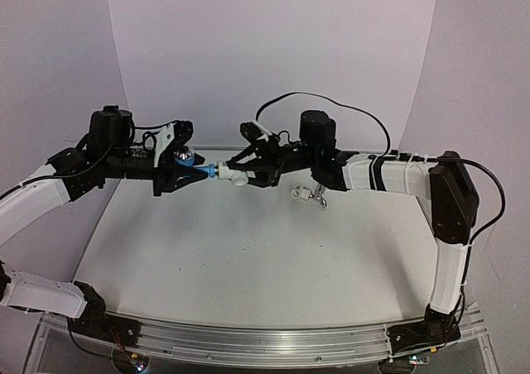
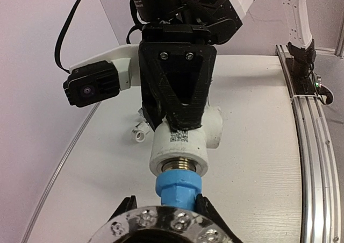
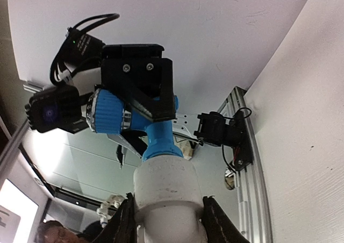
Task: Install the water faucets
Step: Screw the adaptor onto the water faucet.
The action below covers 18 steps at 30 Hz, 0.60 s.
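Currently the left tool (image 1: 201,173) grips the blue faucet (image 2: 179,187) by its body, and the right tool (image 1: 246,175) is clamped on the white pipe fitting (image 2: 185,138). Both parts hang in the air above the bench (image 1: 248,258), with the faucet's end at the fitting's metal-lined mouth. Keep the faucet's axis in line with the fitting's bore and turn without side load, since a tilted start is likely to cross the threads. The silver faucet (image 1: 312,196) lies on the bench near the fitting, on the right arm's side, already joined to another white pipe fitting. Thread engagement depth cannot be seen, and the right tool covers the fitting's far end.
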### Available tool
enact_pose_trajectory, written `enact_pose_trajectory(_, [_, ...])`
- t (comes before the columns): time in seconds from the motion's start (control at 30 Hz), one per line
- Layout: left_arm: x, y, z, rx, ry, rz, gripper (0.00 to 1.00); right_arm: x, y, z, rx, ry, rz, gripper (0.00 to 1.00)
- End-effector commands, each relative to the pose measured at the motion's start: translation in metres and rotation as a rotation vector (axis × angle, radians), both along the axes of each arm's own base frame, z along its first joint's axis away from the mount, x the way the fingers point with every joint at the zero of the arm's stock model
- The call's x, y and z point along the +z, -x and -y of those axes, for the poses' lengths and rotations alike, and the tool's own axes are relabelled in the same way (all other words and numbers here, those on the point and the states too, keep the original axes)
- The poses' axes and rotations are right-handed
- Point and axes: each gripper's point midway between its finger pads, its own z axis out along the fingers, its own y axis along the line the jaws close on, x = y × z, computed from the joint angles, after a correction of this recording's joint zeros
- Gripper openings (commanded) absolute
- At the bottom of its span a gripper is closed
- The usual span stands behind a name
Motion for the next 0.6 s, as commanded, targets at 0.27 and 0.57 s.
enact_pose_trajectory(0.27, [0.033, -0.013, 0.001, 0.149, 0.312, -0.438, 0.00, 0.005, -0.053, 0.071, -0.442, 0.131, 0.825, 0.80])
enact_pose_trajectory(0.57, [0.034, -0.002, 0.019, -0.038, 0.366, -0.904, 0.00, 0.008, 0.003, 0.061, -0.293, 0.066, 1.646, 0.92])
